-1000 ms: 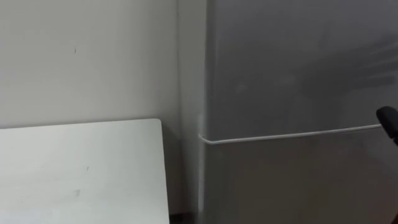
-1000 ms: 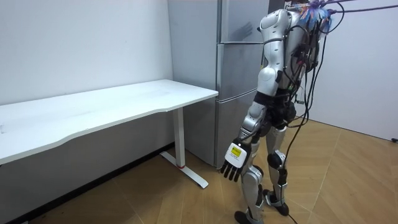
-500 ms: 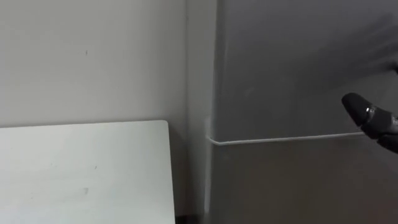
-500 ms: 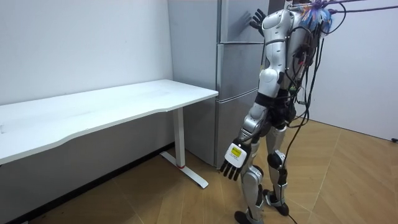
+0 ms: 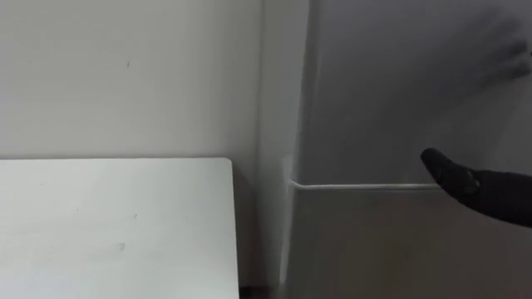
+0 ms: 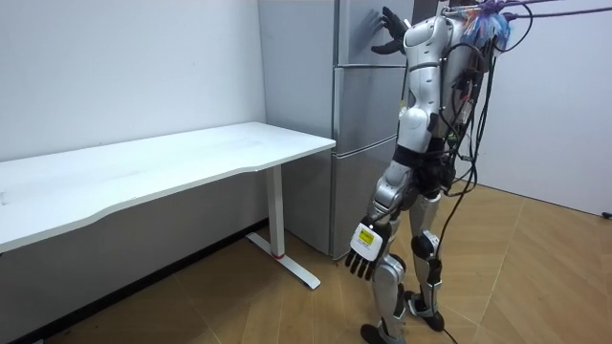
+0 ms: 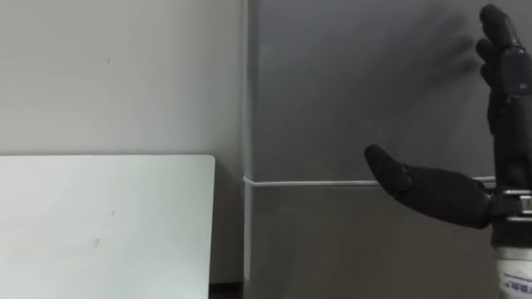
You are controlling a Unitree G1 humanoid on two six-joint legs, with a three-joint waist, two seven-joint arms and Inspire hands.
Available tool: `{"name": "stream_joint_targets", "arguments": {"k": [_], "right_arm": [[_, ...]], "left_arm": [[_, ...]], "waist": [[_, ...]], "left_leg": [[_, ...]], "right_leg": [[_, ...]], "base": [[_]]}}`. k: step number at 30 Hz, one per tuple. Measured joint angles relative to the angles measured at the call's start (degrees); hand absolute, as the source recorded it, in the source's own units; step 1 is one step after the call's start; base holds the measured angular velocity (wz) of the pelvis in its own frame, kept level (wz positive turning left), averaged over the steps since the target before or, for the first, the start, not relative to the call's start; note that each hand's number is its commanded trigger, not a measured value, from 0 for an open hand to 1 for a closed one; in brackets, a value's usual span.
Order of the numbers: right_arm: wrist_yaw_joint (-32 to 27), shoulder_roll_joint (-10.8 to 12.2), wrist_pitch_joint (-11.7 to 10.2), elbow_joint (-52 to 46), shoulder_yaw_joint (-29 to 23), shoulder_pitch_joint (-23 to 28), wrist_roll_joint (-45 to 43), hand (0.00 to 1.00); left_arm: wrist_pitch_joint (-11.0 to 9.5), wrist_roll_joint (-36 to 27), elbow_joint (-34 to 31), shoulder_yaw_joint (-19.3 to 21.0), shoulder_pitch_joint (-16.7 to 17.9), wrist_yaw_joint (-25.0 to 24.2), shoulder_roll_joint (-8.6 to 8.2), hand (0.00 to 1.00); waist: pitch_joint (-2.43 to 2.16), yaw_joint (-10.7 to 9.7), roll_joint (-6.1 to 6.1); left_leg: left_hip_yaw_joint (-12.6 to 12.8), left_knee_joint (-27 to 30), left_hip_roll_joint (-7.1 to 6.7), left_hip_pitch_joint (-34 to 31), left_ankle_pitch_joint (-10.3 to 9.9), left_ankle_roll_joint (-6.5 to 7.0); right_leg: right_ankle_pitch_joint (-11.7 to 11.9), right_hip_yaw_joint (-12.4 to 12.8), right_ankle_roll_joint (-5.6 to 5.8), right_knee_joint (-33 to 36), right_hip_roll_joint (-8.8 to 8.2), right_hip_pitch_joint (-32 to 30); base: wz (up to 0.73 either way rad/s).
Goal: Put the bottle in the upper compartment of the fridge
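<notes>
Both hands are empty: the right hand, fingers spread, is raised at the closed upper door of the fridge, the left hand hangs straight-fingered beside the thigh, so opening, fetching the bottle and placing it all remain.

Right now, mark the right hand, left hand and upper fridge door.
right hand [image 7: 449, 198]: right eye view, on the palm below the straight fingers.
left hand [image 6: 363, 252]: room view, on its back, hanging low at the robot's side.
upper fridge door [image 5: 391, 91]: left eye view, bare front above the seam.
</notes>
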Motion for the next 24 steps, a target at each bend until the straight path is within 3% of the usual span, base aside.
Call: {"name": "stream_joint_targets", "arguments": {"k": [4, 8, 13, 15, 20, 24], "right_arm": [[-1.64, -0.32, 1.88, 1.60, 1.67, -2.01, -6.69, 0.00], [-2.52, -0.35, 1.90, 3.02, 1.78, -2.44, -10.47, 0.00], [-3.82, -2.90, 1.72, 8.95, 4.06, -4.80, -11.16, 0.00], [-4.38, -4.61, 1.92, 11.92, 5.06, -5.89, -12.42, 0.00], [-5.81, -4.98, 4.51, 16.47, 6.00, -7.52, -19.77, 0.00], [-7.76, -5.05, 4.61, 22.18, 6.36, -9.61, -23.73, 0.00]], "left_arm": [[0.40, 0.33, 0.60, -1.00, -0.22, -0.84, 0.42, 0.00], [1.20, 3.29, 0.66, -1.16, -0.92, -1.64, 0.57, 0.00], [1.98, 4.90, 0.61, -1.36, -2.62, -2.49, 1.67, 0.00], [2.88, 5.02, -0.38, -1.71, -2.84, -2.44, 2.22, 0.00], [4.71, 5.04, -0.95, -1.78, -3.21, -2.68, 2.65, 0.00], [6.18, 5.03, -2.02, -2.19, -3.50, -3.88, 3.02, 0.00]], "waist": [[0.05, -0.14, -0.60], [0.06, -0.15, -0.77], [0.07, -0.07, -0.83], [0.25, 0.07, -0.98], [0.23, 0.94, -1.81], [0.21, 1.41, -1.81]], "left_leg": [[-0.02, -0.06, 0.02, -0.37, 0.00, 0.00], [-0.17, 0.03, 0.02, -0.12, 0.00, 0.00], [-0.34, 0.17, 0.06, -0.06, 0.01, 0.00], [-0.45, 0.09, 0.12, 0.04, 0.04, 0.03], [-0.68, 0.35, 0.23, -0.15, 0.55, 0.10], [-1.16, 1.73, 0.24, -1.21, 0.62, 0.33]], "right_leg": [[0.01, -0.11, 0.00, 0.05, 0.02, 0.03], [0.05, -0.27, 0.00, 0.00, 0.01, 0.11], [0.18, -0.22, -0.18, 0.37, 0.02, 0.16], [0.23, -0.23, -0.27, 0.71, -0.01, 0.18], [0.96, -0.32, -0.50, -0.09, 0.12, 0.18], [1.37, -1.14, -0.44, -0.05, -0.09, 0.09]], "base": [[0.00], [0.00], [-0.01], [-0.02], [0.00], [0.06]]}}
